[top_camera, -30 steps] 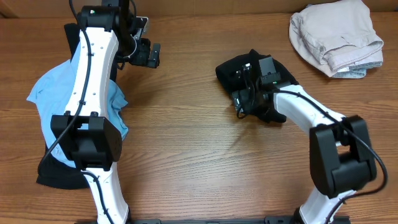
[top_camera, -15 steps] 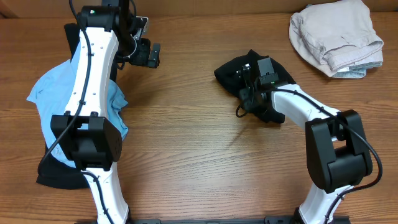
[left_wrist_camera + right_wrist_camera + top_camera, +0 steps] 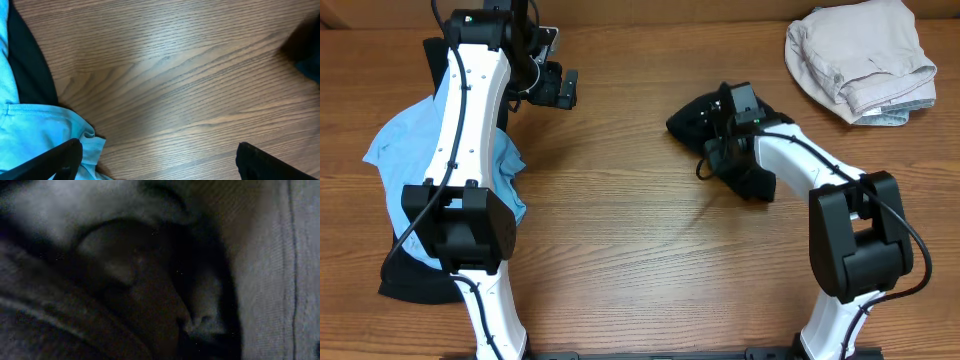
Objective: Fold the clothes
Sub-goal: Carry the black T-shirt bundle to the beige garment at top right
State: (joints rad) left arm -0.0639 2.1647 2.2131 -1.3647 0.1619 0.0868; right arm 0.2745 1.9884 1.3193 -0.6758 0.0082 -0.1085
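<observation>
The step in hand looks like the gathering of the black shirt (image 3: 690,118), which lies bunched in a dark heap on the table (image 3: 620,230), somewhat right of the middle and nearer the far edge. The right tool (image 3: 718,142) is sunk into that heap. Black on black from above, and in the right wrist view nothing but dim folds pressed up against the lens, so I cannot tell whether its jaws are apart or closed on cloth. The left tool (image 3: 558,88) hangs over bare wood toward the far left corner, its fingers (image 3: 62,157) spread wide with nothing between them. Just beside it, along the left edge, a light blue garment (image 3: 395,160) lies over a black garment (image 3: 405,280), and an off-white garment (image 3: 860,55) sits crumpled in the far right corner. No fold has been made yet, by my judgement, since the shirt is a lump and not a flat sheet. The next move calls for a sure pinch on one edge or corner, the shirt drawn out toward the open middle, and the left tool brought across to take a second corner so both can spread it flat.
</observation>
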